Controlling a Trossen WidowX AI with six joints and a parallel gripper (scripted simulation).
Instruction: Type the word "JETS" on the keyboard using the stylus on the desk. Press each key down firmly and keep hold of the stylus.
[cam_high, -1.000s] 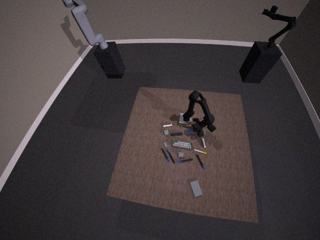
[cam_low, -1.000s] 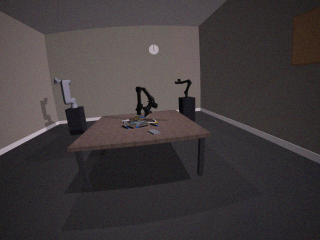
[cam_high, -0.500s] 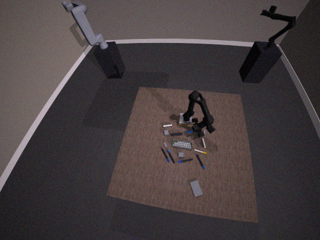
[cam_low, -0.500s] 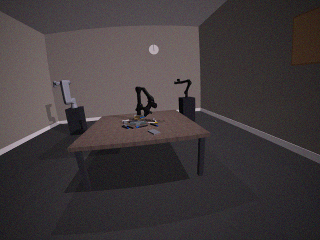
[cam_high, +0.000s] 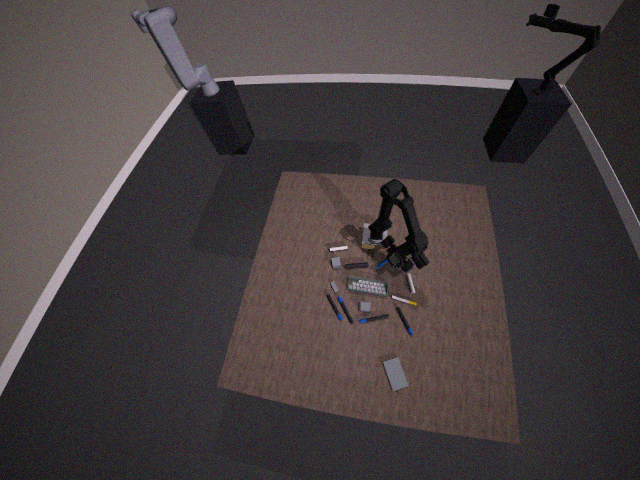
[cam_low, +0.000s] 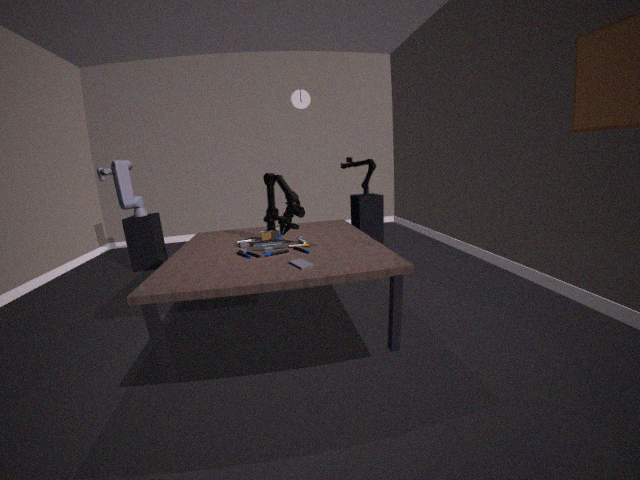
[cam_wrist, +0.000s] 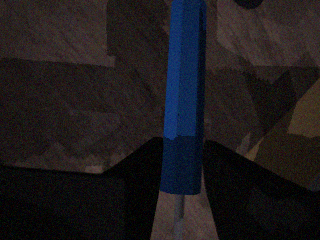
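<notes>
The blue stylus (cam_high: 382, 263) (cam_low: 279, 237) (cam_wrist: 185, 75) is between the fingers of my gripper (cam_high: 389, 258) (cam_low: 282, 233) (cam_wrist: 182, 148), which is shut on it near the end with the thin grey rod. In the exterior view the stylus looks tilted and a little above the desk. The keyboard (cam_high: 367, 286) (cam_low: 269, 246), a dark green-grey frame with rows of white keys, lies flat on the desk (cam_high: 310, 351) (cam_low: 217, 273). In the top view it is below and left of the gripper. Its key letters are too small to read.
A tan block (cam_high: 368, 246) (cam_low: 267, 236) (cam_wrist: 302, 120) stands by the arm base. A black marker (cam_high: 356, 265), a white marker (cam_high: 410, 283) and a yellow-ended marker (cam_high: 403, 300) lie around the keyboard. Several blue-capped pens, grey blocks and a grey slab (cam_high: 395, 373) (cam_low: 301, 264) lie nearer the front.
</notes>
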